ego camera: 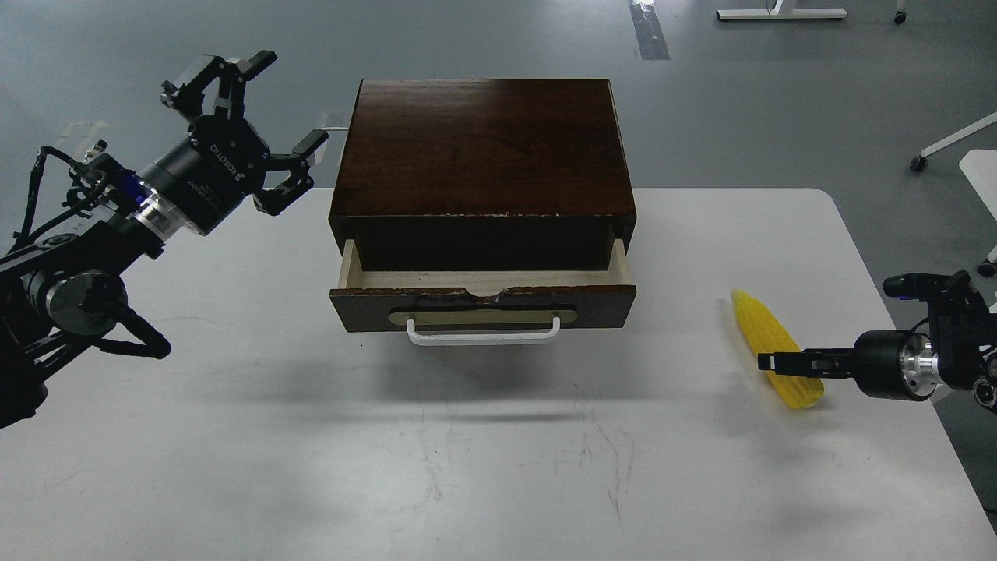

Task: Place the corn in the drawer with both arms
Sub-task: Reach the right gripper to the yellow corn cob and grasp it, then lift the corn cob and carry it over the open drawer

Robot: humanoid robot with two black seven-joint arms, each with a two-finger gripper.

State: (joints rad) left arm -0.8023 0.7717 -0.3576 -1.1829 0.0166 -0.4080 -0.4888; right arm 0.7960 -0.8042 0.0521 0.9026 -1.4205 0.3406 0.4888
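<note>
The yellow corn lies on the white table at the right, its pointed end towards the back. My right gripper comes in from the right and reaches across the thick end of the corn, low over the table. It is seen edge-on, so I cannot tell whether its fingers are open or touching the corn. The dark brown box stands at the back middle. Its drawer is pulled partly out, with pale wood inside and a white bar handle. My left gripper is open and empty, raised beside the box's left back corner.
The table's right edge runs close to the right of the corn. Beyond the table is grey floor, with a chair base and a white surface at the far right.
</note>
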